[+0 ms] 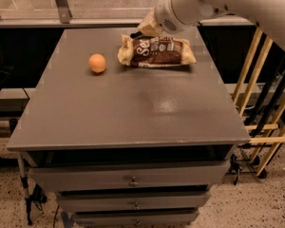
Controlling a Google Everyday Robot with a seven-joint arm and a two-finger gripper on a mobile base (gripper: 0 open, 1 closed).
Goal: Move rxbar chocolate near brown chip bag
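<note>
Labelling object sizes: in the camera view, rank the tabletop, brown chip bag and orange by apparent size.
1. tabletop
2. brown chip bag
3. orange, clearly smallest; it lies about as far away as the bag.
The gripper sits at the bag's far left corner.

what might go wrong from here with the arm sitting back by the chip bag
1. The gripper is raised at the far edge of the table, just behind the brown chip bag; its next move may shove or snag the bag.
2. That spot is near the back edge, so anything let go there might slide off.
3. The rxbar chocolate cannot be made out, so whether it is held is uncertain.
</note>
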